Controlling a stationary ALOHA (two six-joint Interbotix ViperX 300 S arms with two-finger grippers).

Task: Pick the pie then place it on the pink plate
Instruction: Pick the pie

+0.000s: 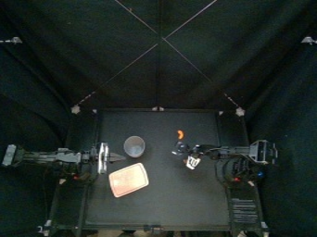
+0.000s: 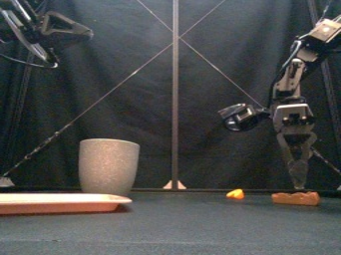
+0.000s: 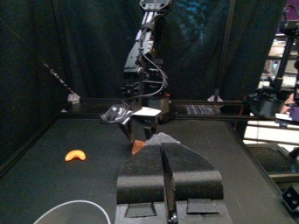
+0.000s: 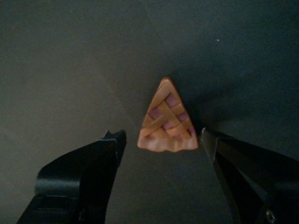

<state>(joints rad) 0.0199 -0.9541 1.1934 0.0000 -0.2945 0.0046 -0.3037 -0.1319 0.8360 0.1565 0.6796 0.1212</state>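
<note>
Between the right gripper's (image 4: 162, 134) jaws, pie (image 4: 165, 114) lies lengthwise, tip outward.

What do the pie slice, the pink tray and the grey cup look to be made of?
Pie slice: likely moulded plastic, matt; crisp lattice ridges. Pink tray: probably plastic, smooth, uniform colour. Grey cup: speckled, matt; ceramic or plastic, cannot tell.

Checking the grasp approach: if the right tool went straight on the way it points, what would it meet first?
Most likely the pie slice, which lies between the open jaws of the right tool; the table is right beneath it.
</note>
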